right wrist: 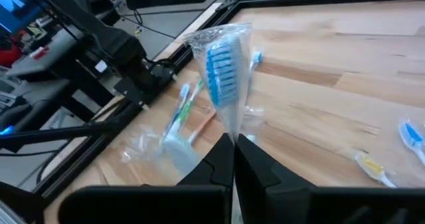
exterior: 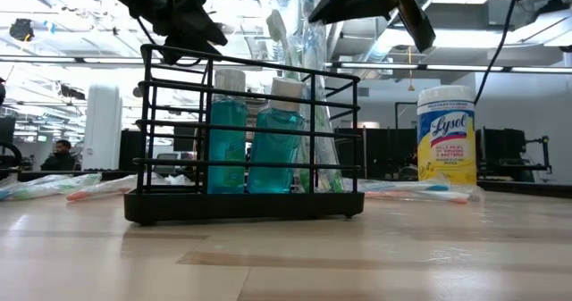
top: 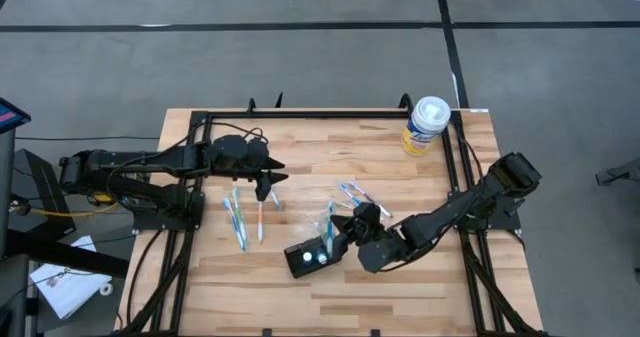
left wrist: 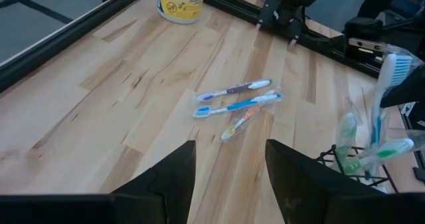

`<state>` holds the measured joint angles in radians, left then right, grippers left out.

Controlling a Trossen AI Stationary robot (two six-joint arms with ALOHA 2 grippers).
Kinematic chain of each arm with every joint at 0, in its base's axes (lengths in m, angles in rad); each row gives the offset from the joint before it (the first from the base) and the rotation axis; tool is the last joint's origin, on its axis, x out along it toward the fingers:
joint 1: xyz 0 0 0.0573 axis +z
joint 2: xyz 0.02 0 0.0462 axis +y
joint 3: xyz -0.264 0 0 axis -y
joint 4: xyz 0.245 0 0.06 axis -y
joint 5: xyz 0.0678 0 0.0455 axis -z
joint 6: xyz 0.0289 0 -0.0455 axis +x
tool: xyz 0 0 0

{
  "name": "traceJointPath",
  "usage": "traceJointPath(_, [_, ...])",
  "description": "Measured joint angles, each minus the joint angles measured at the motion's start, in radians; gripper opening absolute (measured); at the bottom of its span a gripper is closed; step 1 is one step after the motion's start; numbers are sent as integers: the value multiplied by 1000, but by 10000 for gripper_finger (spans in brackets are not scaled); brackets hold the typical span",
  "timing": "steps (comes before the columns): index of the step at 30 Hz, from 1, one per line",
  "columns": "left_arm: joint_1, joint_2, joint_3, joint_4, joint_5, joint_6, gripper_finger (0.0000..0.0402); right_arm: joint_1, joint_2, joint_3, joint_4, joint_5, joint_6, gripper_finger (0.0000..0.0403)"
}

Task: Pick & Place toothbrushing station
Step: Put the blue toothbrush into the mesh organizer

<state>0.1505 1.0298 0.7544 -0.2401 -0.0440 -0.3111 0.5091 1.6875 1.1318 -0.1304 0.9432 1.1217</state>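
Two arms show from above: the right gripper (top: 345, 229) is just over the toothbrushing station (top: 312, 254); the left gripper (top: 266, 189), jaws apart, hangs over loose toothbrushes (top: 240, 219).

Low view: the black rack holds two blue bottles (exterior: 250, 138) on the wooden table (exterior: 286, 256); an office lies behind.

Right wrist: jaws clamped on a wrapped toothbrush (right wrist: 222, 78).

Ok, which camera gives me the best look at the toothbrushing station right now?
The low view: the toothbrushing station fills it side-on, wire frame and two blue bottles clear. The high view shows only its small dark top. The left wrist view catches one corner; the right wrist view misses it.
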Motion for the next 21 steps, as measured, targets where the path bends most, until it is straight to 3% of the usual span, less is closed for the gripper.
traceJointPath(21, [1,0,0,-23,0,44,177,42,101,0,7,28,37,0])
